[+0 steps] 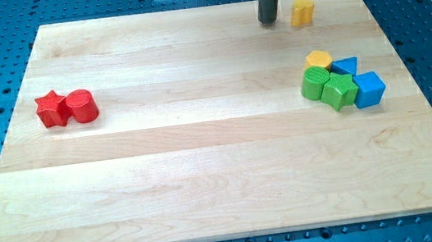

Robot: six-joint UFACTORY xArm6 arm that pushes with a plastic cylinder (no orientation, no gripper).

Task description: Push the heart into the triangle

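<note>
While my tip (269, 22) stands near the tabletop's (207, 180) top edge, just to the view's left of the yellow heart (302, 12), no push has begun. There is no gripper, only the rod. The blue triangle (346, 66) lies below the heart in the cluster, so the tip must probably circle above the heart and shove downward.

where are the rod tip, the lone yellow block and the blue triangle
my tip (269, 22), camera view, rod's lower end
yellow block (302, 12), camera view, middle of block
blue triangle (346, 66), camera view, top face
</note>
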